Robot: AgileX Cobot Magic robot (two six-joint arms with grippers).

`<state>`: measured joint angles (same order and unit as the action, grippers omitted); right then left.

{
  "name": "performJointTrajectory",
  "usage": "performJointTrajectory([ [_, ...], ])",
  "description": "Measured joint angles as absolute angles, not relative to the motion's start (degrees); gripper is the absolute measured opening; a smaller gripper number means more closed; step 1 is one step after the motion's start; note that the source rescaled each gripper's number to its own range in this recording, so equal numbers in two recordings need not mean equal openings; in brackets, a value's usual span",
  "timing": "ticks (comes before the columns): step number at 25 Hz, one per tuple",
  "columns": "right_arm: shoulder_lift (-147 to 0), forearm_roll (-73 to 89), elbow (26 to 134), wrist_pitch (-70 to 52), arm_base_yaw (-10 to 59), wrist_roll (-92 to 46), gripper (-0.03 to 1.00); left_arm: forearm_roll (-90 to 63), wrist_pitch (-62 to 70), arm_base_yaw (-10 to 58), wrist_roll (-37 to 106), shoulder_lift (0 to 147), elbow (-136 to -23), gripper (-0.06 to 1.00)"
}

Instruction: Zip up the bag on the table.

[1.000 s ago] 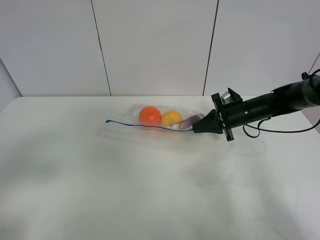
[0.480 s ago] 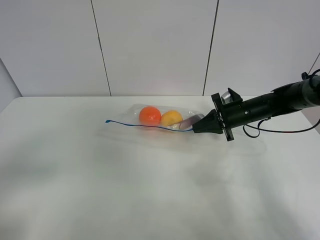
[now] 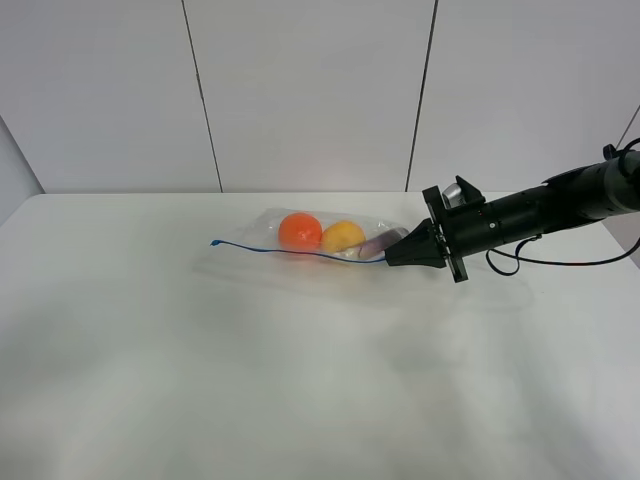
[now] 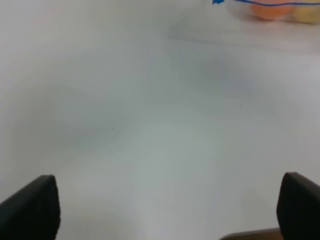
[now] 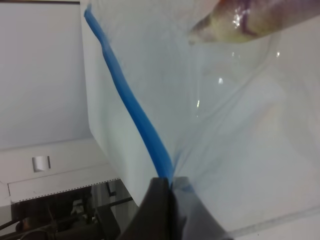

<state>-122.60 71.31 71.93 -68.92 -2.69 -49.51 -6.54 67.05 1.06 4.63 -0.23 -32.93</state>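
The clear bag point(image 3: 320, 240) lies on the white table point(image 3: 250, 380) toward the back, with an orange point(image 3: 299, 231), a yellow fruit point(image 3: 343, 236) and a purple eggplant point(image 3: 378, 243) inside. Its blue zipper strip point(image 3: 290, 251) runs along the near edge. My right gripper point(image 3: 392, 259) is shut on the strip's right end; the right wrist view shows the strip point(image 5: 135, 115) running into the closed tips point(image 5: 167, 192). My left gripper point(image 4: 170, 210) is open and empty above bare table, far from the bag point(image 4: 280, 7). The left arm is out of the exterior view.
The right arm point(image 3: 540, 212) reaches in low from the right edge, with a cable point(image 3: 560, 264) hanging beside it. A white panelled wall point(image 3: 310, 90) stands behind the table's far edge.
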Motion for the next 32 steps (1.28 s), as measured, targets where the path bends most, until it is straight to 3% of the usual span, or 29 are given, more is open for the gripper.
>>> performJointTrajectory([
  [3,-122.6,71.31,71.93,-68.92,-2.69,-49.44,0.01,-6.54,67.0,1.06,4.63,-0.35,-32.63,1.0],
  [5,-122.6,71.31,71.93,-68.92,-2.69,-49.12,0.08,-6.54,67.05,1.06,4.63,-0.35,-32.63,1.0],
  [8,-122.6,70.38,71.93,-68.92,-2.69,-48.45,0.43,-6.54,67.05,1.06,4.63,-0.35,-32.63,1.0],
  [10,-122.34,68.75,72.04,-68.93,-2.69,-47.28,0.75,-6.54,67.05,1.06,4.63,-0.35,-32.63,1.0],
  [11,-122.07,67.2,72.52,-68.98,-2.69,-46.07,0.84,-6.54,67.05,1.06,4.63,-0.35,-32.63,1.0],
  [13,-120.96,60.92,75.76,-68.51,-2.69,-41.44,0.92,-6.54,67.05,1.06,4.63,-0.35,-32.63,1.0],
  [23,-117.62,10.83,101.27,-69.03,-0.99,-10.63,0.96,-6.54,67.05,1.06,4.63,-0.35,-32.63,1.0],
  [32,-112.64,3.79,97.81,-69.22,-0.55,-7.62,0.96,-6.54,67.05,1.06,4.57,-0.35,-32.63,1.0],
])
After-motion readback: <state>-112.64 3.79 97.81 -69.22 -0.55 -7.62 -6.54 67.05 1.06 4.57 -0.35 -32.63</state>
